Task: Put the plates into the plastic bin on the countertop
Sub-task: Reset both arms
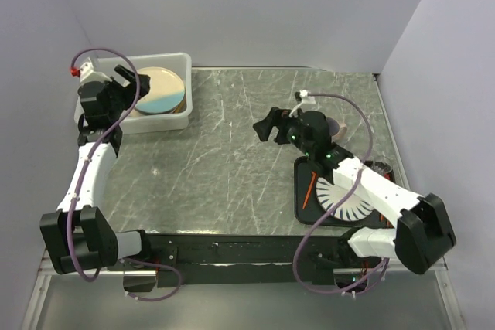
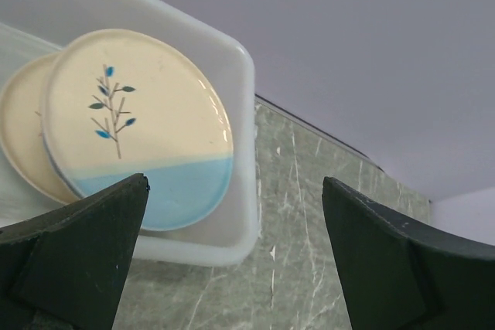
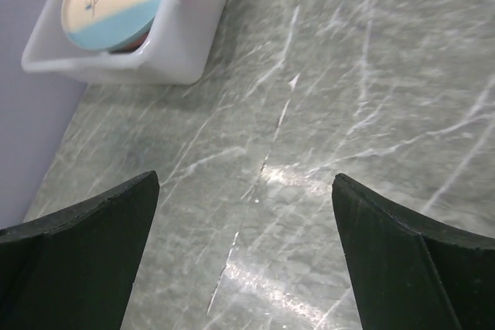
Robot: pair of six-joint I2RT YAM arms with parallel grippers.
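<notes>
We are logging the plastic bin (image 1: pixel 166 123) at the far-left corner of the countertop (image 1: pixel 232 152). It is holding stacked plates: the top plate (image 2: pixel 139 121), cream with a blue band and a sprig motif, is lying offset over a tan plate (image 2: pixel 19 129). The left gripper (image 2: pixel 234 191) is hovering over the bin, fingers spread wide and holding nothing. The right gripper (image 1: pixel 267 127) is hanging over mid-counter, likewise wide and empty.

We are judging this as the gap between plates, with no pick begun. A pinkish rim (image 1: pixel 338 126) is peeking from behind the right arm, and we cannot tell if it is a plate. The next move is calling for finding any remaining plate while avoiding the striped plate (image 1: pixel 344 195) on the black tray (image 1: pixel 302 191).
</notes>
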